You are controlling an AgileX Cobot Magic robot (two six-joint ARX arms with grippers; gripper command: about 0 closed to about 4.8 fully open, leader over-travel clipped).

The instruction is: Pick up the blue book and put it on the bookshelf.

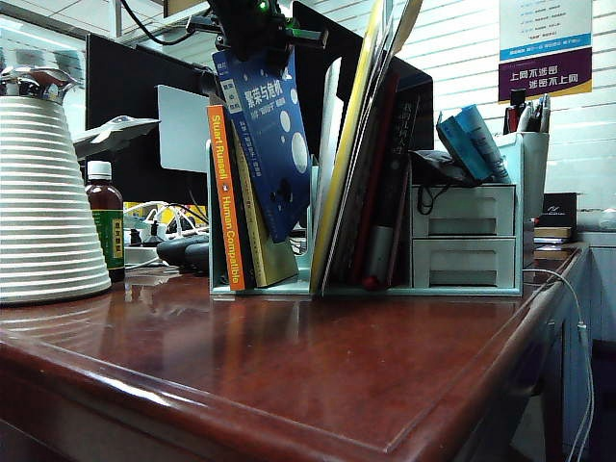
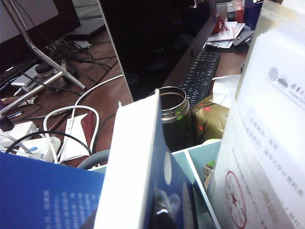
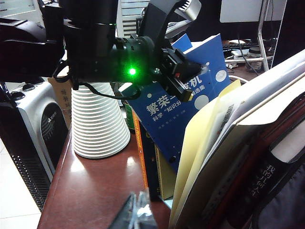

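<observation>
Cluttered office desk [image 1: 289, 366]. Left gripper [image 3: 183, 71] pinches blue book [image 1: 265, 144] by top edge, tilted for slotting into bookshelf [image 1: 318, 279]; right gripper [image 3: 136, 212] pressed together, idle near bookshelf.

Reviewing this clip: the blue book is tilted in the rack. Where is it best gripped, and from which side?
Probably by its top edge, from above. The blue book leans in the bookshelf with its lower end down beside the orange-spined book, so only the upper part is free. The left gripper is clamped there now. The right gripper waits shut, in front of the rack.
</observation>
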